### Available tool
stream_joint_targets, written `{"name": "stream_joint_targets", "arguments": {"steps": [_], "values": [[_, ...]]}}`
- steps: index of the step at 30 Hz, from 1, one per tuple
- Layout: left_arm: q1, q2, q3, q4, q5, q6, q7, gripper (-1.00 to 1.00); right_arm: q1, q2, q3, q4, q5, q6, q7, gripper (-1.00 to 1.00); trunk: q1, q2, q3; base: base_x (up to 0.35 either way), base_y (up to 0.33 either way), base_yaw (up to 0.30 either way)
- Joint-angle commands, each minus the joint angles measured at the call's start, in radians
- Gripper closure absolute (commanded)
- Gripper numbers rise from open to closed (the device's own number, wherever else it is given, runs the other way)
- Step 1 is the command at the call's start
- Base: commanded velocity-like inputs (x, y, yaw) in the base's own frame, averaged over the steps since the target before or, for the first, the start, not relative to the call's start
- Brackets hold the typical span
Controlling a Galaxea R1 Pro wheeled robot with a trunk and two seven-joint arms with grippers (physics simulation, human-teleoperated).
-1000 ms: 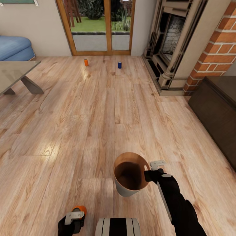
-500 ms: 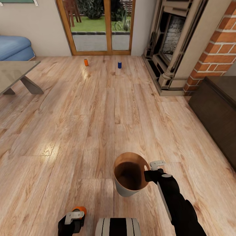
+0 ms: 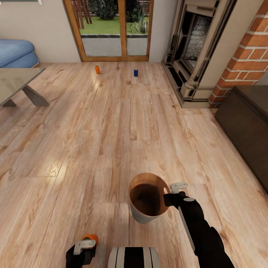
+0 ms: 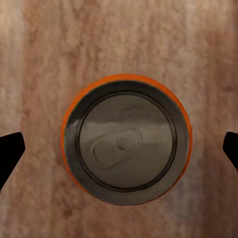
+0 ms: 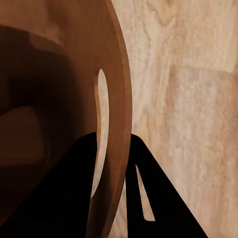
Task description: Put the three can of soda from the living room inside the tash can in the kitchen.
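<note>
Against the head-view frames from a second and half a second earlier, the whole scene shifts slightly: sofa, table and doors ride a touch higher, which reads as a small camera tilt, not object motion. Arms, bin and cans keep their places, so no task progress registers in this interval. The right gripper [image 3: 166, 196] is clenched on the rim of the trash can [image 3: 143, 216], one finger inside the wall and one outside, as the right wrist view confirms; the bin sits at lower centre of the head view, held off the floor, mouth tipped up toward the camera, long axis leaning only slightly from vertical. The left gripper [image 4: 119, 148] hangs over an orange can [image 4: 126, 139] at the bottom left of the head view; its fingertips [image 4: 10, 151] stand well clear on either side, so it is released, nothing grasped. That can stands upright on the plank floor [image 3: 111, 141], silver top up, axis vertical. A second orange can [image 3: 97, 69] and the blue can [image 3: 136, 73] stand upright far off in the upper centre, before the glass doors [image 3: 113, 31]. Judgement: three cans await pickup; none is binned.
</note>
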Motion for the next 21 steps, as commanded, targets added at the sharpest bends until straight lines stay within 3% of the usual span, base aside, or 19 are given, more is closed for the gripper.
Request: {"name": "stream_joint_targets", "arguments": {"steps": [1, 21], "values": [[0.0, 0.0, 0.0, 0.0, 0.0, 0.0, 0.0, -1.0, 0.0, 0.0, 0.0, 0.0, -0.015, 0.001, 0.003, 1.0, 0.0, 0.0, 0.0, 0.182, 0.0, 0.0], [0.0, 0.0, 0.0, -0.001, 0.0, 0.0, 0.0, -1.0, 0.0, 0.0, 0.001, 0.0, -0.015, -0.001, 0.004, 1.0, 0.0, 0.0, -0.005, 0.03, 0.0, 0.0]]}}
